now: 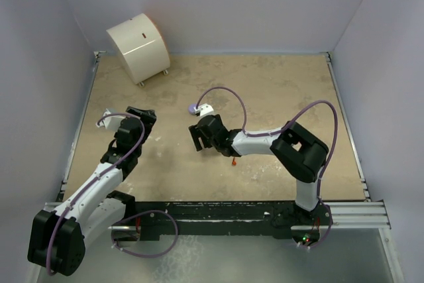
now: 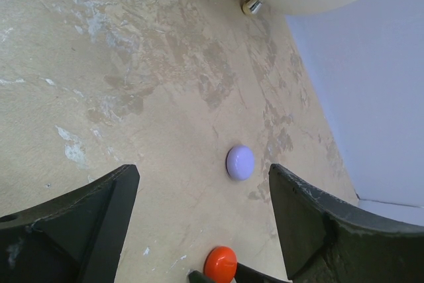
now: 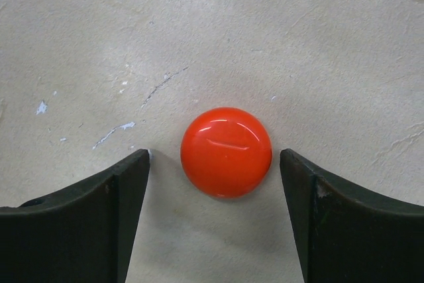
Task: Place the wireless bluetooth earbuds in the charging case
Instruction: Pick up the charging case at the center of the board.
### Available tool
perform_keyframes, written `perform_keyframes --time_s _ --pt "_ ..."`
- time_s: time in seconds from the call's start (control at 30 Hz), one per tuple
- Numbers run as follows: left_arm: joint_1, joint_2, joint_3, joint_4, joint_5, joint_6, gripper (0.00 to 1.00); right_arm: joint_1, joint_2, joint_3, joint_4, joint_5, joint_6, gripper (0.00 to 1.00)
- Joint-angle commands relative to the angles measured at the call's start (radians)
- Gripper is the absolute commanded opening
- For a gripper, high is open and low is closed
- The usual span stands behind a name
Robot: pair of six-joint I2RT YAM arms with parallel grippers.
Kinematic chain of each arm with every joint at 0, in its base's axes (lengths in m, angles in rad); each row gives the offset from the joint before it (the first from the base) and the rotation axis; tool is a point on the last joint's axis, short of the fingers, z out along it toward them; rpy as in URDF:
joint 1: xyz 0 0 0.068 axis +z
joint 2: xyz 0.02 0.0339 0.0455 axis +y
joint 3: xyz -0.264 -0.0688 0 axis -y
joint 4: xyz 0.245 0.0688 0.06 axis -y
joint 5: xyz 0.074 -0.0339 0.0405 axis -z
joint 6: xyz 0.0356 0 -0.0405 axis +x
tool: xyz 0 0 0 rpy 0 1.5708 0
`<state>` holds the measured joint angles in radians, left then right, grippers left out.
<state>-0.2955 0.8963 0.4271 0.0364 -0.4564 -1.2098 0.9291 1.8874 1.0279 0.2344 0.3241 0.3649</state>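
The only earbud that can be picked out is a tiny red-orange stemmed piece (image 1: 234,161). It lies on the scuffed tan surface (image 1: 278,91), at the near edge of the right arm's forearm and apart from that arm's claw. It is too small in the overhead view to tell which way its stem points or how its long axis runs. No lilac earbud can be made out.

The right claw (image 3: 213,157) points down at a glossy red-orange round domed case (image 3: 226,152). The case is closed and sits flat, dome up. Being round, it shows no long axis. The claw is spread wider than the case, with its dark fingers (image 3: 86,223) on either side. A strip of bare surface shows on each side, narrower on the right, so neither finger touches the case. The claw grips nothing.

The left claw (image 2: 202,173) is also spread wide and empty. Ahead of it lies a pale lilac round domed case (image 2: 240,162), closed and dome up, touching neither finger. The red-orange case shows at the bottom edge of the left wrist view, near the lilac case but apart from it. From overhead, the lilac case lies just beside the white block on the right wrist, on its far left side.

A cream-white drum-shaped container (image 1: 138,46) on small feet stands at the far left of the surface, well apart from both claws.
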Motion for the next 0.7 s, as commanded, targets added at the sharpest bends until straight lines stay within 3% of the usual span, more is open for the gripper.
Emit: perform_keyframes --time_s 0.0,0.67 --pt "0.009 -0.009 -0.005 0.033 -0.002 0.003 0.78 0.001 0.032 0.001 -0.043 0.035 0.045 0.79" --pt "0.011 0.007 -0.005 0.059 0.02 0.005 0.77 0.001 0.033 -0.025 -0.02 0.011 0.017 0.46"
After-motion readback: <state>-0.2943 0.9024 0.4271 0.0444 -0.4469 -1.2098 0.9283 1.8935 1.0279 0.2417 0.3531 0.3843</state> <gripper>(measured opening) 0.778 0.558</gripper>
